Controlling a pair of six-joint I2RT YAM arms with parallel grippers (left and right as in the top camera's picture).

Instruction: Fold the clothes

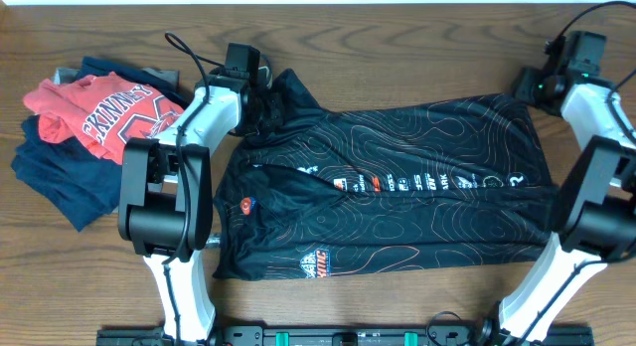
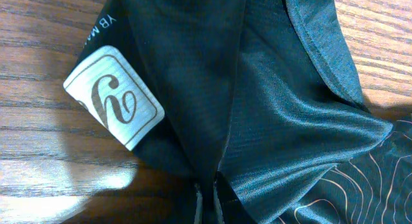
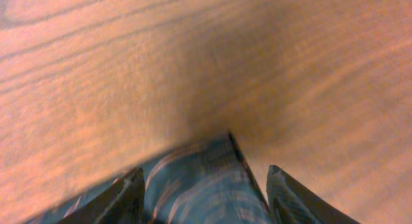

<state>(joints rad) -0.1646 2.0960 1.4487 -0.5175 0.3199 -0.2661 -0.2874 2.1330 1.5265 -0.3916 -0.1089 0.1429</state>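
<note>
The clothes (image 1: 397,187) are a black shiny garment with thin orange-and-white contour lines, lying flat across the middle of the table. My left gripper (image 1: 260,97) is at its bunched far-left corner. In the left wrist view the left gripper (image 2: 209,208) is shut on a pinch of the black fabric (image 2: 270,102), beside a white sewn label (image 2: 114,96). My right gripper (image 1: 525,89) hangs by the garment's far-right corner. Seen from the right wrist, the right gripper (image 3: 206,198) is open, its fingers (image 3: 129,195) wide apart, with the garment's corner (image 3: 199,179) lying loose between them.
A pile of other clothing lies at the table's left: a red shirt with white lettering (image 1: 99,112) on top of navy garments (image 1: 60,182). Bare wooden table (image 1: 397,48) shows behind the garment. Both arm bases stand at the front edge.
</note>
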